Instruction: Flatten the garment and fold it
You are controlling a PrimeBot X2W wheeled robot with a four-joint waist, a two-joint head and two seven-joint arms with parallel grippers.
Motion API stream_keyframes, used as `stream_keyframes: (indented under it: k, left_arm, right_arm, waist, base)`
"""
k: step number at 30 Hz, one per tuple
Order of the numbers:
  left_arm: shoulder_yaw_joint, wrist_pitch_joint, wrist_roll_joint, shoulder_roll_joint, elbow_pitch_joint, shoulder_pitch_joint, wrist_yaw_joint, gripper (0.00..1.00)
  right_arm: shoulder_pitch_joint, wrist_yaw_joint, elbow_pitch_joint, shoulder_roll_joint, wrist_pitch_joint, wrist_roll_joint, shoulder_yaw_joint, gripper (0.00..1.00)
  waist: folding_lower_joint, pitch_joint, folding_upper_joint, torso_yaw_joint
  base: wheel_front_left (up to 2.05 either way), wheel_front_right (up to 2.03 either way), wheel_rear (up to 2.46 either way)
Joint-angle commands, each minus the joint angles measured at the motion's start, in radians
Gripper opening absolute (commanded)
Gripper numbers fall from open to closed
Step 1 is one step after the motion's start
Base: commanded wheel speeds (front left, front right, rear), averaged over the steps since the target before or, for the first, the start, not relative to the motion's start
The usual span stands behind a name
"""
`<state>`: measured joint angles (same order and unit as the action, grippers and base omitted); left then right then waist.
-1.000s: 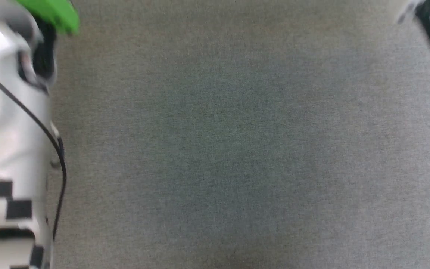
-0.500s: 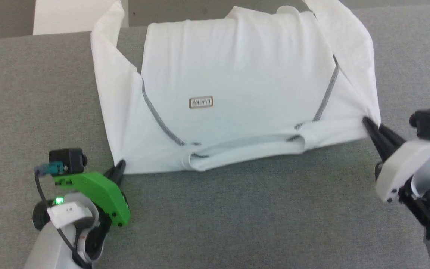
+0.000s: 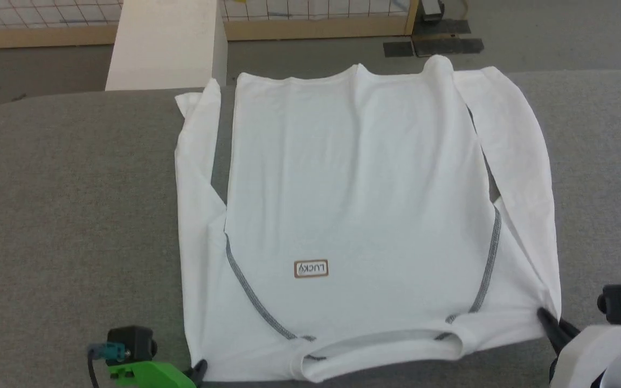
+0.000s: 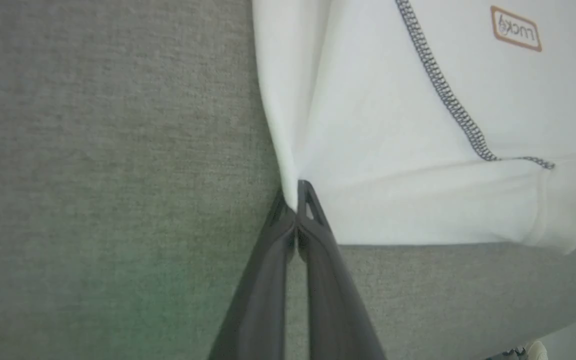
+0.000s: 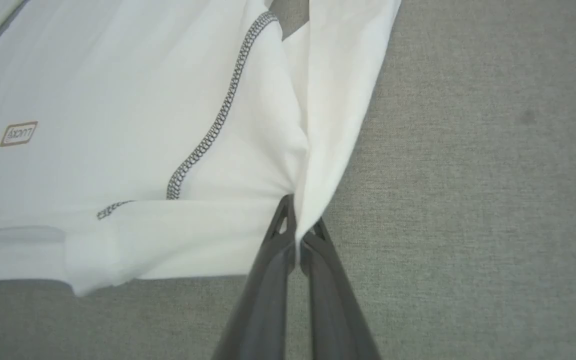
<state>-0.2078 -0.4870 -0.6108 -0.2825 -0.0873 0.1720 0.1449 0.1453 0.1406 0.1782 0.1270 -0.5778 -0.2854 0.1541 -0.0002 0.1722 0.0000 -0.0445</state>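
The garment (image 3: 359, 205), a white long-sleeved shirt with dark zigzag seams and a small orange-brown LUCKY patch (image 3: 311, 269), lies spread on the grey table (image 3: 73, 215), collar towards me. Both sleeves lie alongside the body. My left gripper (image 3: 198, 368) is shut on the near left shoulder corner; the left wrist view shows its dark fingers (image 4: 313, 235) pinching the cloth (image 4: 418, 125). My right gripper (image 3: 545, 315) is shut on the near right shoulder corner, and in the right wrist view the fabric (image 5: 168, 125) bunches at its fingers (image 5: 313, 250).
A white box (image 3: 167, 46) stands behind the table's far left edge. Beyond the table there is floor, a wooden rail and a mesh fence (image 3: 310, 21). Bare grey tabletop lies to the left and right of the shirt.
The head camera has tilted up, from bare table to the whole shirt. The shirt now lies longer and flatter on the table than half a second ago, both grippers still pinching its near corners.
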Motion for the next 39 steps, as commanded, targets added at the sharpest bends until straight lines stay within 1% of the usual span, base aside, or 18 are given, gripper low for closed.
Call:
stream_keyframes:
  k: [1, 3, 6, 11, 12, 13, 14, 15, 18, 21, 24, 27, 30, 32, 33, 35, 38, 39]
  left_arm:
    - [0.000, -0.025, -0.013, -0.012, 0.012, 0.051, 0.019, 0.00]
    - [-0.008, -0.046, -0.018, -0.017, 0.006, 0.073, 0.021, 0.00]
    - [-0.016, -0.064, -0.012, -0.024, 0.000, 0.089, 0.031, 0.00]
    - [-0.035, -0.065, 0.002, -0.023, 0.010, 0.093, 0.037, 0.00]
    - [-0.039, -0.053, 0.007, -0.018, 0.013, 0.088, 0.035, 0.47]
    - [-0.042, -0.045, 0.005, -0.009, 0.016, 0.086, 0.034, 1.00]
    - [-0.047, -0.039, 0.002, 0.001, 0.021, 0.084, 0.032, 1.00]
    - [-0.052, -0.034, 0.002, 0.005, 0.022, 0.082, 0.028, 1.00]
    - [-0.051, -0.004, -0.010, 0.030, 0.013, 0.077, 0.025, 1.00]
    - [-0.039, 0.025, -0.026, 0.045, -0.024, 0.071, 0.017, 1.00]
    - [-0.016, 0.070, -0.019, 0.038, -0.070, 0.050, 0.009, 1.00]
    - [0.024, 0.153, 0.009, 0.022, -0.101, -0.004, -0.004, 1.00]
    - [0.051, 0.228, 0.062, -0.012, -0.093, -0.092, -0.024, 1.00]
    - [0.054, 0.271, 0.110, -0.048, -0.069, -0.173, -0.050, 1.00]
    - [0.043, 0.289, 0.151, -0.079, -0.054, -0.226, -0.070, 1.00]
    - [0.030, 0.314, 0.198, -0.115, -0.016, -0.336, -0.106, 1.00]
    - [0.011, 0.321, 0.238, -0.156, 0.061, -0.516, -0.163, 1.00]
    - [0.007, 0.317, 0.244, -0.163, 0.084, -0.566, -0.176, 1.00]
  right_arm:
    - [0.027, -0.010, 0.008, -0.008, -0.019, 0.019, 0.023, 0.00]
    - [0.058, -0.010, 0.008, -0.031, -0.044, 0.027, 0.040, 0.00]
    - [0.084, -0.010, -0.009, -0.048, -0.068, 0.044, 0.049, 0.00]
    - [0.097, -0.010, -0.073, -0.065, -0.076, 0.058, 0.019, 0.00]
    - [0.097, -0.010, -0.082, -0.067, -0.073, 0.060, 0.010, 0.04]
    - [0.096, -0.010, -0.088, -0.068, -0.069, 0.060, 0.005, 0.37]
    - [0.097, -0.010, -0.094, -0.069, -0.063, 0.057, 0.000, 0.84]
    - [0.098, -0.010, -0.098, -0.070, -0.057, 0.051, -0.002, 1.00]
    - [0.117, -0.010, -0.090, -0.073, -0.010, 0.036, 0.016, 1.00]
    - [0.135, -0.010, -0.047, -0.074, 0.039, 0.025, 0.044, 1.00]
    - [0.134, -0.010, 0.003, -0.075, 0.121, 0.022, 0.070, 1.00]
    - [0.105, -0.010, 0.044, -0.074, 0.248, 0.025, 0.063, 1.00]
    - [0.066, -0.010, 0.047, -0.051, 0.373, 0.037, 0.026, 1.00]
    - [0.033, -0.010, 0.038, -0.035, 0.448, 0.045, -0.001, 1.00]
    - [0.010, -0.010, 0.031, -0.026, 0.487, 0.050, -0.012, 1.00]
    - [-0.033, -0.010, 0.015, -0.012, 0.545, 0.058, -0.031, 1.00]
    - [-0.105, -0.010, -0.009, 0.012, 0.614, 0.070, -0.067, 1.00]
    - [-0.125, -0.010, -0.014, 0.019, 0.629, 0.073, -0.080, 1.00]
  waist:
    - [0.0002, -0.012, 0.0000, 0.010]
    - [0.0002, -0.014, 0.0000, 0.012]
    - [0.0002, -0.014, 0.0000, 0.012]
    - [0.0002, -0.015, 0.0000, 0.007]
    - [0.0002, -0.016, 0.0000, 0.006]
    - [0.0002, -0.017, 0.0000, 0.006]
    - [0.0002, -0.020, 0.0000, 0.006]
    - [0.0002, -0.024, 0.0000, 0.006]
    - [0.0002, -0.045, 0.0000, 0.011]
    - [0.0002, -0.059, 0.0000, 0.015]
    - [0.0002, -0.064, 0.0000, 0.007]
    - [0.0002, -0.048, 0.0000, -0.014]
    - [0.0002, -0.021, 0.0000, -0.032]
    - [0.0002, 0.011, 0.0000, -0.046]
    - [0.0002, 0.035, 0.0000, -0.053]
    - [0.0002, 0.080, 0.0000, -0.062]
    - [0.0002, 0.152, 0.0000, -0.082]
    - [0.0002, 0.171, 0.0000, -0.089]
  base:
    - [0.00, 0.00, 0.00]
    - [0.00, 0.00, 0.00]
    - [0.00, 0.00, 0.00]
    - [0.00, 0.00, 0.00]
    - [0.00, 0.00, 0.00]
    - [0.00, 0.00, 0.00]
    - [0.00, 0.00, 0.00]
    - [0.00, 0.00, 0.00]
    - [0.00, 0.00, 0.00]
    - [0.00, 0.00, 0.00]
    - [0.00, 0.00, 0.00]
    - [0.00, 0.00, 0.00]
    - [0.00, 0.00, 0.00]
    - [0.00, 0.00, 0.00]
    - [0.00, 0.00, 0.00]
    - [0.00, 0.00, 0.00]
    - [0.00, 0.00, 0.00]
    - [0.00, 0.00, 0.00]
